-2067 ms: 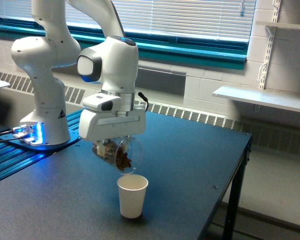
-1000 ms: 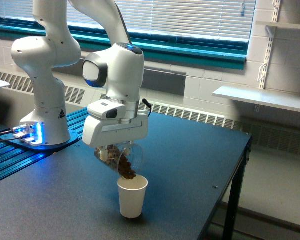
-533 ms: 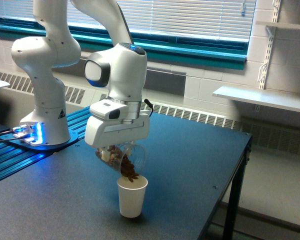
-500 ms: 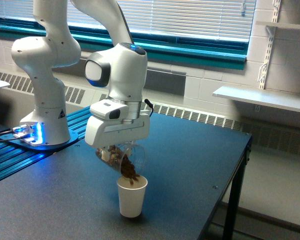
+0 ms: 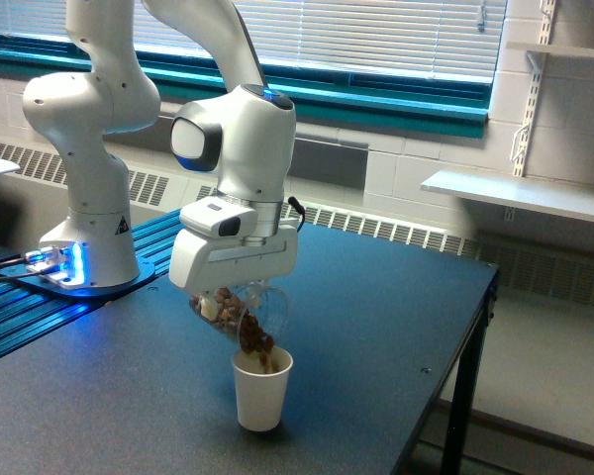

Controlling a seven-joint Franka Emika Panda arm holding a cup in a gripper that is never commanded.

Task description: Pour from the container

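The container (image 5: 240, 315), a clear rounded cup with brown and tan bits inside, hangs tilted mouth-down toward the exterior view's right. My gripper (image 5: 234, 295) is shut on it, its fingers mostly hidden under the white hand. The container's lip sits just above the rim of a small white paper cup (image 5: 262, 388) standing upright on the dark table (image 5: 376, 307). Brown bits are spilling from the lip into the paper cup.
The arm's white base (image 5: 84, 198) stands on a blue-lit plate at the exterior view's left. The table's edge and a black leg (image 5: 460, 396) run down the right. A white shelf (image 5: 520, 193) and a radiator line the back wall.
The hand has shifted slightly to the right and tipped the container further. The brown bits slid down to the lip and now fall into the paper cup.
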